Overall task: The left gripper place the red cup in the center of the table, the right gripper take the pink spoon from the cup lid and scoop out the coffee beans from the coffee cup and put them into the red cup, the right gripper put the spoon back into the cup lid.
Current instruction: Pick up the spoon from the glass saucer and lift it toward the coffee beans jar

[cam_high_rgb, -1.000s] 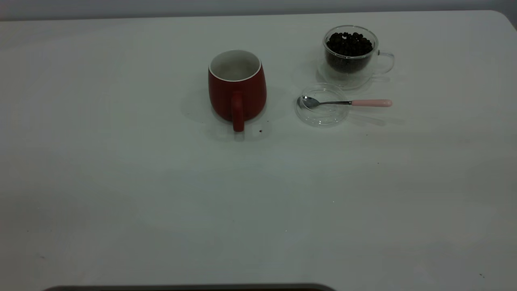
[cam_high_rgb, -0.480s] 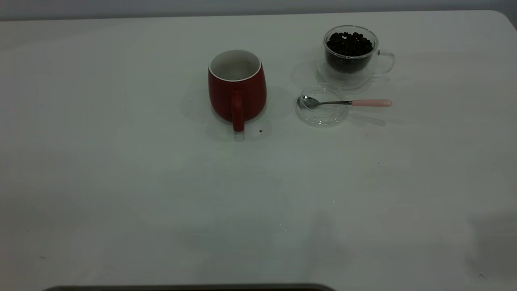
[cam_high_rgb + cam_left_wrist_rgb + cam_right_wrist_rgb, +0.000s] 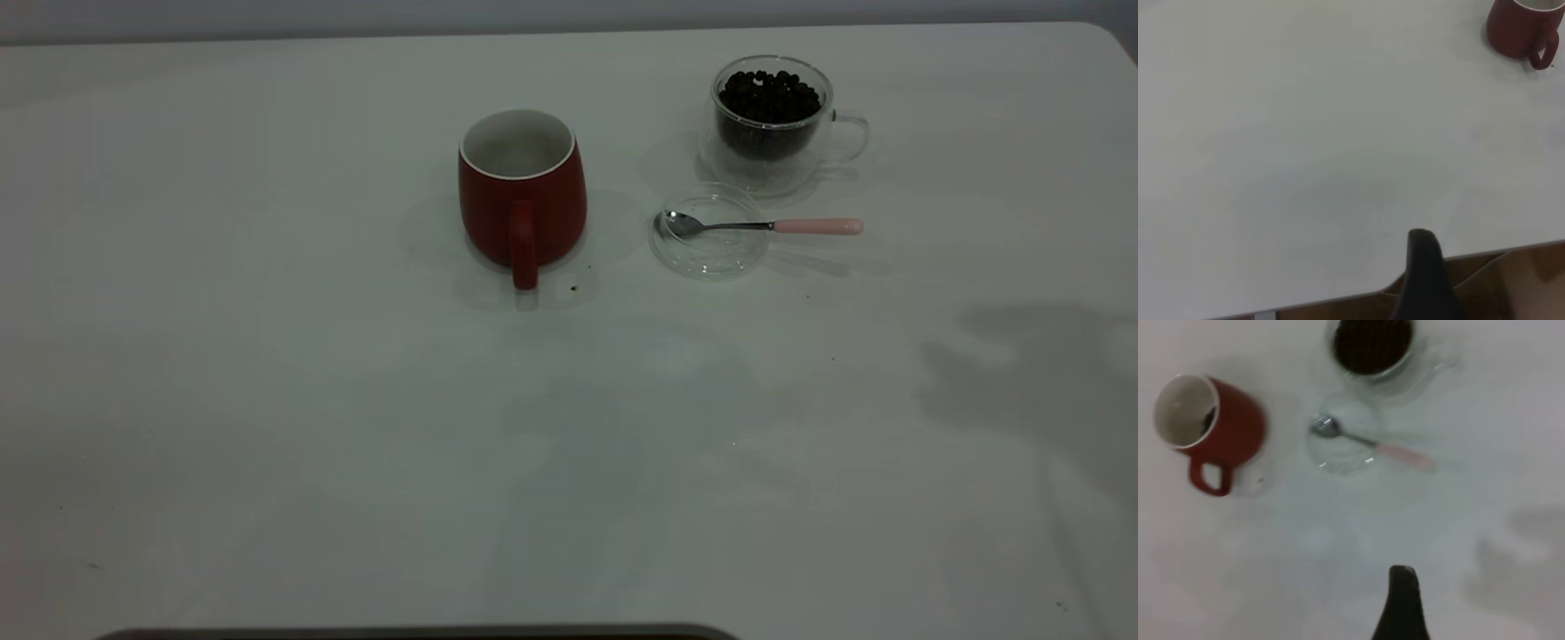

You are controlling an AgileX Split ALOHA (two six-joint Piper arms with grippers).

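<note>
The red cup stands upright near the middle of the table, handle toward the near edge; it also shows in the left wrist view and the right wrist view. To its right, the pink spoon lies with its bowl in the cup lid and its handle pointing right. Behind them stands the coffee cup, full of coffee beans. Neither gripper shows in the exterior view. The left gripper hangs over the table's edge, far from the red cup. The right gripper hovers above the table, short of the spoon.
A dark speck lies beside the red cup's handle. A broad shadow falls on the table at the right, below the spoon. A brown floor shows past the table's edge.
The shadow at the table's right has grown and crept from the near right corner toward the spoon. The cups, lid and spoon have not moved.
</note>
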